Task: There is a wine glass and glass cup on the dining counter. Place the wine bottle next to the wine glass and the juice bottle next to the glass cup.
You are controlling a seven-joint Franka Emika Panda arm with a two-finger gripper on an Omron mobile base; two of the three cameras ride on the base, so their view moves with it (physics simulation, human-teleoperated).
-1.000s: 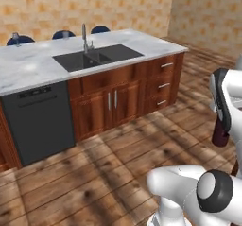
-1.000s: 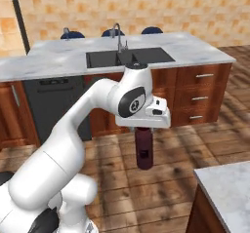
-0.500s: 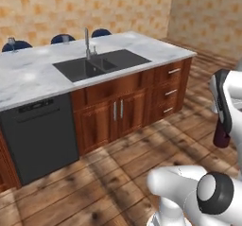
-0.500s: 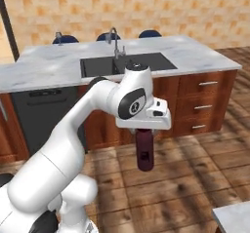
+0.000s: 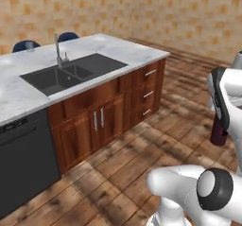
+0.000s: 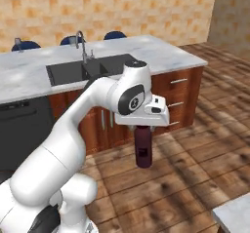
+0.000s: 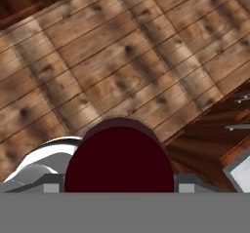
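My gripper (image 6: 142,127) is shut on the neck of the wine bottle (image 6: 142,149), which hangs upright below the hand, well above the wooden floor. The bottle's dark base (image 5: 219,131) shows behind my arm in the left base view. Seen from the hand, its dark red top (image 7: 119,164) sits between the fingers. The dining counter (image 6: 161,51), marble with a dark sink (image 6: 83,70) and a steel tap (image 6: 80,44), lies ahead of me. A small clear glass (image 6: 18,42) stands at its far left edge, too small to tell whether it is stemmed. The juice bottle is out of view.
A dark dishwasher front (image 5: 21,166) sits in the counter's wood base beside cabinet doors and drawers (image 5: 146,92). Blue chair backs (image 6: 114,34) rise behind the counter. The corner of another marble top (image 6: 237,217) shows at my lower right. Wooden floor lies between me and the counter.
The whole scene has shifted in both base views, so the camera has moved relative to the counter. The arm keeps the same pose with the wine bottle held.
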